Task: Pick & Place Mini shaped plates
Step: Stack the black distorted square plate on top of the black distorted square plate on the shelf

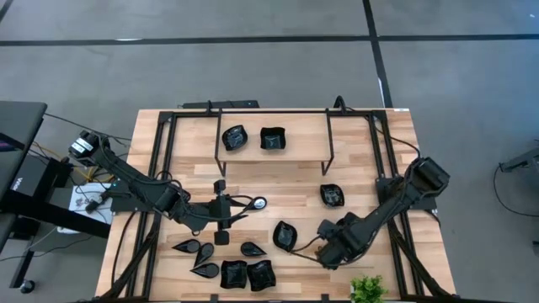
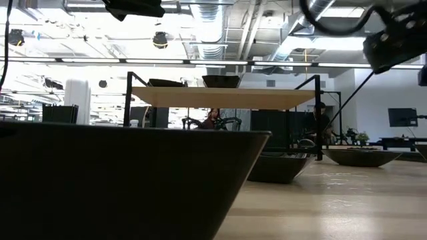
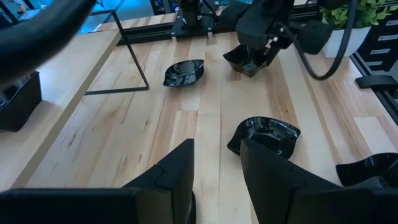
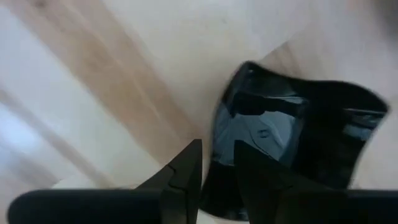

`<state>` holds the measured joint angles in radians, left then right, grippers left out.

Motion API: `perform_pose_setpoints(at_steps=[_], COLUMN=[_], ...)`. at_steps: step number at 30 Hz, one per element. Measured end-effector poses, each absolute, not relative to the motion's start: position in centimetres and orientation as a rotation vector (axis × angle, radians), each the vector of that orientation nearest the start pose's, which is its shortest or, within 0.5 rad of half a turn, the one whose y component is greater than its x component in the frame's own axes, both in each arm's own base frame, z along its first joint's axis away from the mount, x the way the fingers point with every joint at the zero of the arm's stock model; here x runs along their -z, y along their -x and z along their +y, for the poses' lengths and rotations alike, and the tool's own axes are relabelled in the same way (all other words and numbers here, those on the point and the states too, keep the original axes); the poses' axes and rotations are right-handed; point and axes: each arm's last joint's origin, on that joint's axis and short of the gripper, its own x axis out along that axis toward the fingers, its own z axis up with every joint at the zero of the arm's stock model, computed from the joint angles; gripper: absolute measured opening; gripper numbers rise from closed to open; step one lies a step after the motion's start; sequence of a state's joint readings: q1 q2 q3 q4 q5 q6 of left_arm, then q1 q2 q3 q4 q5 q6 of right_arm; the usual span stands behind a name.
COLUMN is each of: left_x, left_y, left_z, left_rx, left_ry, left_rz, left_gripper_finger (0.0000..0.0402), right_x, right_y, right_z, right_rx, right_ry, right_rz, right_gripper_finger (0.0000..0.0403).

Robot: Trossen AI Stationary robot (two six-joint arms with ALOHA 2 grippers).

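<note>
Glossy black mini plates lie about the wooden table. Several teardrop and square ones [image 1: 233, 273] cluster by the near edge, a wavy-round one [image 1: 285, 236] sits mid-table, another [image 1: 332, 195] lies farther back, and two [image 1: 234, 137] rest on a raised shelf. My right gripper [image 4: 217, 165] is near the table's near right, part open around a square plate's rim. My left gripper [image 3: 217, 174] hovers open at mid-table, left of the wavy-round plate [image 3: 264, 134], and touches nothing. My right gripper straddles the square plate's rim [image 4: 216, 146], with one finger inside the hollow and one outside. It comes from above, almost straight down. The plate sits slightly tilted under the fingers; whether its base is clear of the table I cannot tell.
A black-framed raised shelf [image 2: 220, 97] spans the table's far half. A small green plant [image 1: 368, 289] in a white pot stands at the near right edge. One plate [image 2: 120, 180] sits right in front of the low camera. Plates lie between the arms.
</note>
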<state>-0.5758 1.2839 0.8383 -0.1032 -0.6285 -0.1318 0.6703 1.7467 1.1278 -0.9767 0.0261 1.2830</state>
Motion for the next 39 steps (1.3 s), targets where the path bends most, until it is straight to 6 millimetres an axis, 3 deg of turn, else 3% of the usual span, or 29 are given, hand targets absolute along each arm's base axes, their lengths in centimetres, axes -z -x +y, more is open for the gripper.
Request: perform_pose_setpoints(at_steps=[9, 16, 19, 24, 32, 35, 39], left_x=[-25.8, -25.8, -25.8, -25.8, -25.9, -25.9, -25.9], left_y=[-23.6, -23.6, -23.6, -23.6, -23.6, -23.6, -23.6], left_z=[-13.3, -13.3, -13.3, -13.3, -13.3, -13.3, -13.3], left_rx=[-0.081, -0.081, -0.080, -0.080, -0.079, -0.079, -0.079], left_ry=[-0.176, -0.175, -0.174, -0.173, -0.175, -0.177, -0.177], left_rz=[0.444, 0.442, 0.441, 0.439, 0.435, 0.435, 0.435], left_gripper_finger=[0.0133, 0.0133, 0.0133, 0.0133, 0.0133, 0.0133, 0.0133], right_x=[-16.4, -16.5, -17.4, -20.9, -29.6, -32.2, -34.5], right_y=[-24.1, -24.2, -24.7, -26.6, -29.9, -31.0, -32.9], right_z=[18.0, 18.2, 18.6, 19.8, 20.9, 19.9, 16.7], right_rx=[0.494, 0.395, 0.327, 0.144, -0.061, 0.010, 0.147], right_ry=[-0.353, -0.319, -0.304, -0.229, 0.276, 0.539, 0.772], right_rz=[1.507, 1.533, 1.525, 1.434, 1.000, 0.862, 0.813], right_gripper_finger=[0.0079, 0.0010, 0.0011, 0.0004, 0.0004, 0.0004, 0.0005])
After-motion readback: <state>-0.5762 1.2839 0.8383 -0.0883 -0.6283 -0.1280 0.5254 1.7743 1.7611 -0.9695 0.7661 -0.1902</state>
